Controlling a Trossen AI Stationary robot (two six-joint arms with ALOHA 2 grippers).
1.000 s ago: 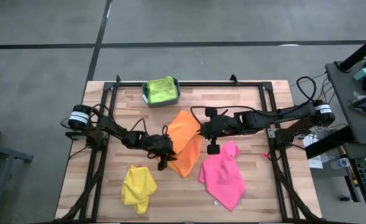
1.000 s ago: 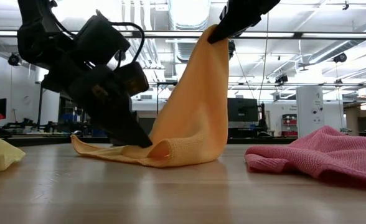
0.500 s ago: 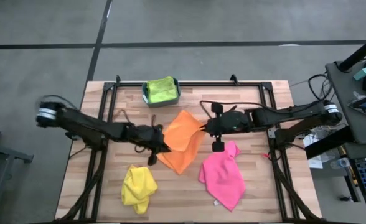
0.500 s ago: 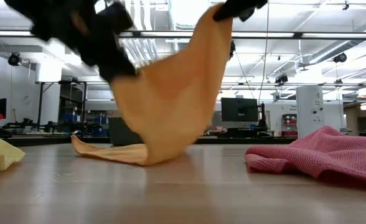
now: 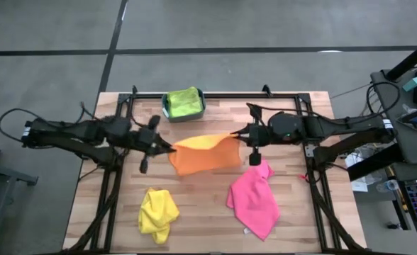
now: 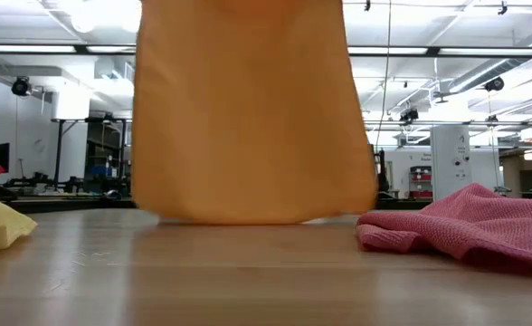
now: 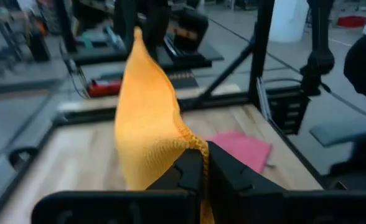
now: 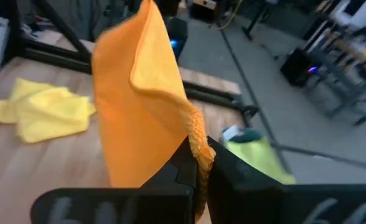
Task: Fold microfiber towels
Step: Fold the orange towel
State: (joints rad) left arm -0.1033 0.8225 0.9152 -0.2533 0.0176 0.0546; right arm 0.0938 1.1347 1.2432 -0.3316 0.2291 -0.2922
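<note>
Orange towel [image 5: 203,154] stretched mid-frame above table, left gripper [image 5: 167,148] and right gripper [image 5: 237,134] each clenched on corner. Step: spreading. Next: lay flat, fold over.

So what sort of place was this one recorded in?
Most likely a robotics lab or workshop: a wooden table on a concrete floor, with monitors and exposed ceiling pipes behind.

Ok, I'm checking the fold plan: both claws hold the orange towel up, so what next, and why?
Probably lower it flat onto the table. The left claw and right claw pinch the orange towel at neighbouring corners, stretched and hanging just above the wood.
</note>
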